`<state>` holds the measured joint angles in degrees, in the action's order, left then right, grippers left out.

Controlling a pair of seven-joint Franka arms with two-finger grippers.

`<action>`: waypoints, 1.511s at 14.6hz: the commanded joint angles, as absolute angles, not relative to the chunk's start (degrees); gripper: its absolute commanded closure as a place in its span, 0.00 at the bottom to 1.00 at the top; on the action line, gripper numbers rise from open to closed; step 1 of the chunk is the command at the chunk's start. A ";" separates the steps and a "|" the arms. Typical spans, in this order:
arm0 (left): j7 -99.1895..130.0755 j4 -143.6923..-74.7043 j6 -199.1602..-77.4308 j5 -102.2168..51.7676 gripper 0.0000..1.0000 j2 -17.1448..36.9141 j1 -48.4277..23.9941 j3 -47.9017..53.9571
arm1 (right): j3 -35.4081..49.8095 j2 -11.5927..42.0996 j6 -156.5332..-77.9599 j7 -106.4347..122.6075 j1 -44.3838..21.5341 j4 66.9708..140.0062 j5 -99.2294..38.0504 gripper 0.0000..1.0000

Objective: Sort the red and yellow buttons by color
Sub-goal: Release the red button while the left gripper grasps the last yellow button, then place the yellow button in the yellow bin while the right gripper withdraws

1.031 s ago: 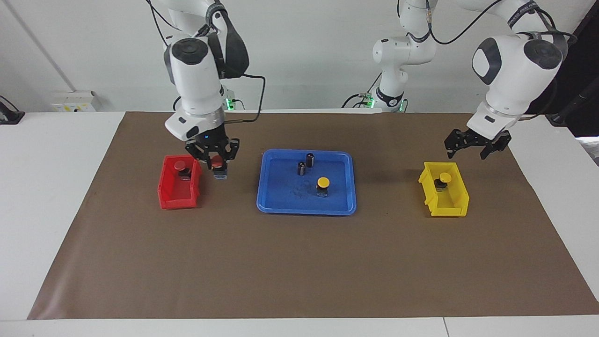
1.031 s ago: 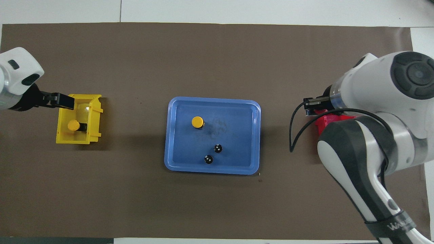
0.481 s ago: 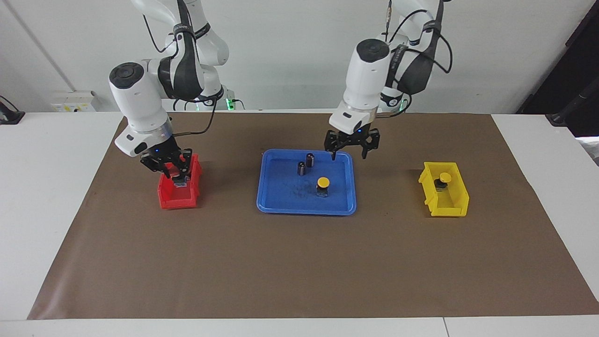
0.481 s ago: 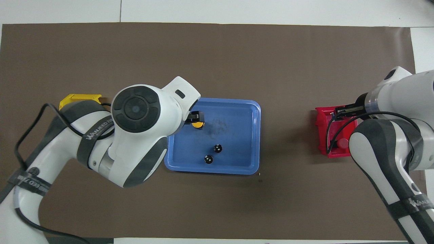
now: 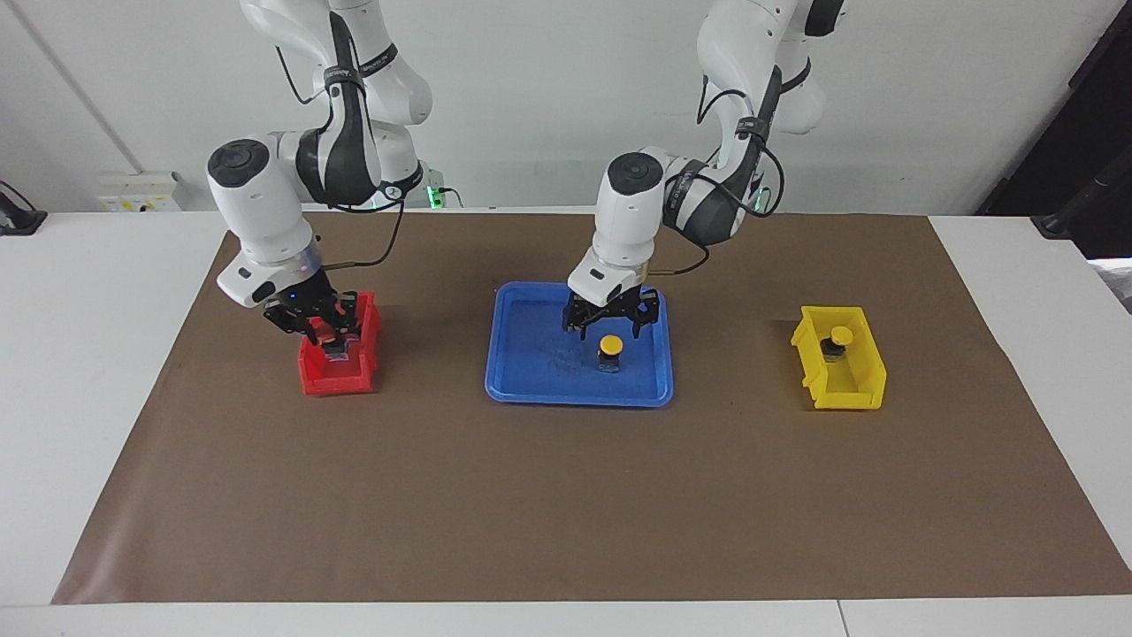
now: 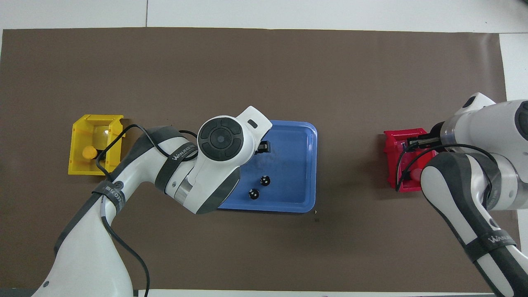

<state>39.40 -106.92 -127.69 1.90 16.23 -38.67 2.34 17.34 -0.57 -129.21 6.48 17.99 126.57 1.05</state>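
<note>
Facing view: the right tool (image 5: 329, 339) is over the red bin (image 5: 340, 370) at the right arm's end of the counter (image 5: 106, 372). A small block sits between its fingers; whether they pinch it I cannot tell, and no red cap shows clearly there. The left tool (image 5: 612, 319) hangs over the blue tray (image 5: 531, 389) with its fingers spread on either side of the yellow button in the tray (image 5: 609, 349), not touching it that I can see. The yellow button in the bin (image 5: 837, 339) stands in the yellow bin (image 5: 842, 389) at the left arm's end.

Overhead view: the left arm covers the tray's yellow button, and only the left tool's tip (image 6: 264, 147) shows. Two dark cylinders (image 6: 259, 187) stand in the tray's (image 6: 307, 165) nearer part. The yellow cap (image 6: 88, 153) lies in the yellow bin (image 6: 78, 167). The right tool (image 6: 416, 142) is over the red bin (image 6: 395, 142), the right arm hiding part of the bin's inside.
</note>
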 commanded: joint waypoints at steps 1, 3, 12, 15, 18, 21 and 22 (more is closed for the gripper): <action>39.90 -107.14 -128.67 1.14 0.17 16.69 -39.38 1.23 | 18.02 -0.53 -131.74 8.26 18.90 128.22 -0.44 0.89; 39.90 -107.23 -128.67 1.06 0.34 16.79 -39.20 1.23 | 18.02 -0.44 -134.63 8.35 18.98 130.51 -0.44 0.89; 40.08 -106.44 -127.89 1.05 0.95 16.88 -38.67 1.23 | 17.93 1.66 -141.50 10.28 20.91 135.00 -0.44 0.88; 40.78 -102.41 -119.22 0.62 0.98 15.13 -38.50 0.88 | 17.93 1.67 -141.07 10.20 20.65 134.74 -0.44 0.55; 38.51 -101.87 -113.56 -0.88 0.98 10.65 -31.23 0.70 | 17.93 2.02 -137.22 10.02 20.57 131.59 -0.44 0.28; 25.62 -96.44 -106.29 -0.88 0.98 10.11 -21.83 0.62 | 17.93 2.28 -129.22 9.84 20.30 124.30 -0.44 0.22; 21.66 -95.89 -105.13 -0.88 0.99 9.93 -18.84 0.62 | 18.02 2.11 -126.50 9.76 20.30 122.28 -0.44 0.17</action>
<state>28.44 -98.38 -108.98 0.39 9.92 -23.78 0.18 17.43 1.36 -131.49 8.16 19.71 127.37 1.03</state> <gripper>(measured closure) 0.581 0.247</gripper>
